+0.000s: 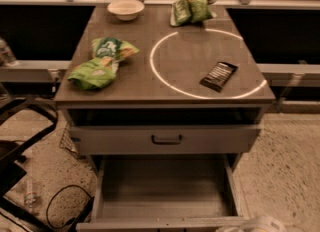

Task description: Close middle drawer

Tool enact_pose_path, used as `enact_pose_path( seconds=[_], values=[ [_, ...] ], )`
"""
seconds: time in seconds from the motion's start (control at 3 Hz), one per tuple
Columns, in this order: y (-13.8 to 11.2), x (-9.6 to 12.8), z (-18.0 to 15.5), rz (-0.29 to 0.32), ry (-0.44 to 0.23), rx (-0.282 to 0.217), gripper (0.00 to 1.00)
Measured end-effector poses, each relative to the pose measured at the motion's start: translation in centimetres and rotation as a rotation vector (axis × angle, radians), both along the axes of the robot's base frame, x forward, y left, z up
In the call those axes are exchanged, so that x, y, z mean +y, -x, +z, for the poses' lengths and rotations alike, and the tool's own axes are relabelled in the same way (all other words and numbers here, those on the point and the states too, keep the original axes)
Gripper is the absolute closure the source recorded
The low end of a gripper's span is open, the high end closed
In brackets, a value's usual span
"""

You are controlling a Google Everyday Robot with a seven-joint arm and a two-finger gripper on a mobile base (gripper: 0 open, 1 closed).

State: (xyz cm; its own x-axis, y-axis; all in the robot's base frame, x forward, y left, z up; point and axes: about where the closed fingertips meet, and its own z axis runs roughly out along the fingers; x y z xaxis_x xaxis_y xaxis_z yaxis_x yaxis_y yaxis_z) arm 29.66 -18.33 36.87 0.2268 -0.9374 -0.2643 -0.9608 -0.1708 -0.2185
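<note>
While the middle drawer (165, 188) stands pulled far out at 6 o'clock, your gripper (257, 224) peeks in at 5 o'clock.
You see only a pale part of it at the bottom edge, just beside the drawer's front right corner; whether it is clenched or released you cannot make out. Above, the upper drawer (166, 139) sits slightly ajar.

grey middle drawer (165, 186) — whitish gripper (256, 224) at bottom edge
</note>
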Motion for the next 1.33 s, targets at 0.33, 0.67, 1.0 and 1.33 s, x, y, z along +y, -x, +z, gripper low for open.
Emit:
enact_pose_path(
  seconds=[0.33, 0.67, 1.0, 1.33],
  values=[
    [0.0, 0.0, 0.0, 0.0, 0.0, 0.0, 1.0],
    [-3.7, 1.4, 0.0, -0.024, -0.01, -0.021, 1.0],
    [-4.8, 1.8, -0.1, -0.031, -0.012, -0.027, 1.0],
    [-8.2, 3.3, -0.5, -0.031, -0.013, -0.04, 1.0]
  ],
)
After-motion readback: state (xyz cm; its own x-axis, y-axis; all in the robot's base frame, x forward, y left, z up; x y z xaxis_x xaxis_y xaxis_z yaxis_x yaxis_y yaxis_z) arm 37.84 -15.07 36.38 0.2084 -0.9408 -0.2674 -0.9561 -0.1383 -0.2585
